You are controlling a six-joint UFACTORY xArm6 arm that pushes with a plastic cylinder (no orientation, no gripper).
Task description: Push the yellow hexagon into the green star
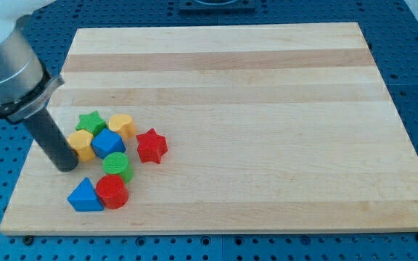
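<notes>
The yellow hexagon (pixel 83 144) lies at the board's left side, touching the green star (pixel 91 121) just above it. My tip (pixel 67 166) rests on the board at the hexagon's lower left, very close to or touching it. The dark rod rises from the tip toward the view's top left.
A blue cube (pixel 108 143) sits right of the hexagon, a yellow heart-like block (pixel 122 125) above it, and a red star (pixel 152 145) further right. A green cylinder (pixel 117 166), a red cylinder (pixel 112 191) and a blue triangle (pixel 85 196) lie below. The wooden board (pixel 267 109) has its left edge near the tip.
</notes>
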